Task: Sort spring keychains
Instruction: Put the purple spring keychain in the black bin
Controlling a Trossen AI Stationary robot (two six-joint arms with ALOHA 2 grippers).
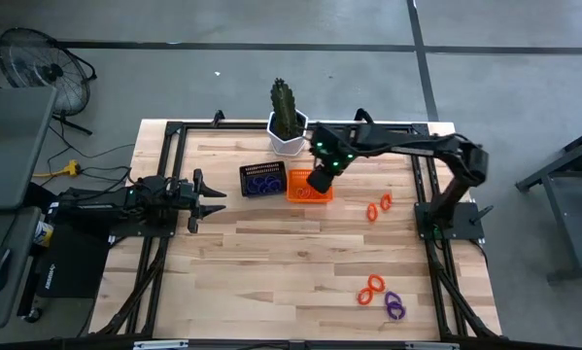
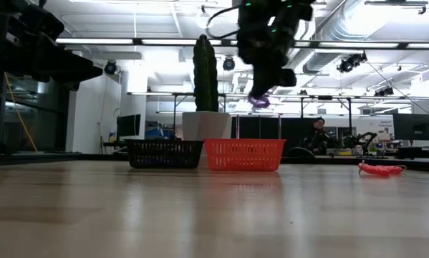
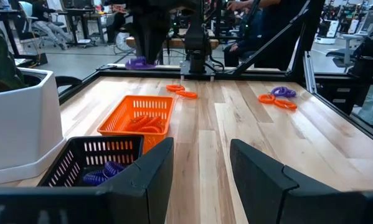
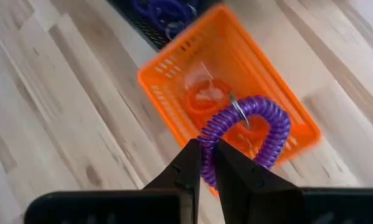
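While the right gripper (image 4: 206, 163) pinches a purple keychain (image 4: 251, 134) above the orange basket (image 4: 174, 78), it should carry on to the black basket (image 1: 262, 179).

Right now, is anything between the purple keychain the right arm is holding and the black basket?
Nothing visible blocks it. The right end effector holds the purple keychain in the air above the orange basket. The black basket sits right beside it, open-topped, with purple keychains already inside. The cactus pot stands behind both.
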